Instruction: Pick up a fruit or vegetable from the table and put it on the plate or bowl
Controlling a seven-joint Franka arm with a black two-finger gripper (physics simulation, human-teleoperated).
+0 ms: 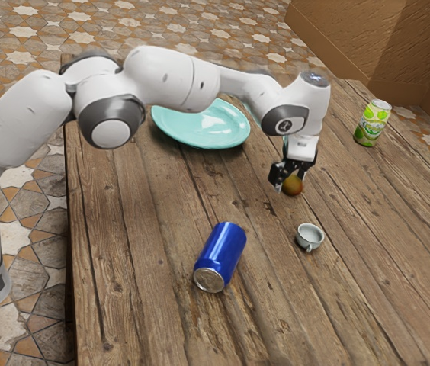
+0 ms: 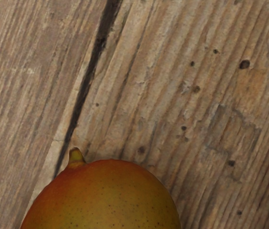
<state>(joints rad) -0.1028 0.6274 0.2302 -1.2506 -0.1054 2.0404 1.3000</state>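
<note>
Our end effector [image 1: 292, 177] sits low over the mango [image 1: 293, 186] on the worktop [image 1: 146, 229]; whether it grips yet, we cannot tell. We should centre on the fruit, close firmly, then lift toward the teal plate [image 1: 207, 130].

The wooden worktop [image 1: 146, 305] is lit evenly by soft light. Faint shadows are cast beneath the glossy blue metal can [image 1: 221, 252] and the white cup [image 1: 309, 236]; a pale sheen is carried by the can.
</note>
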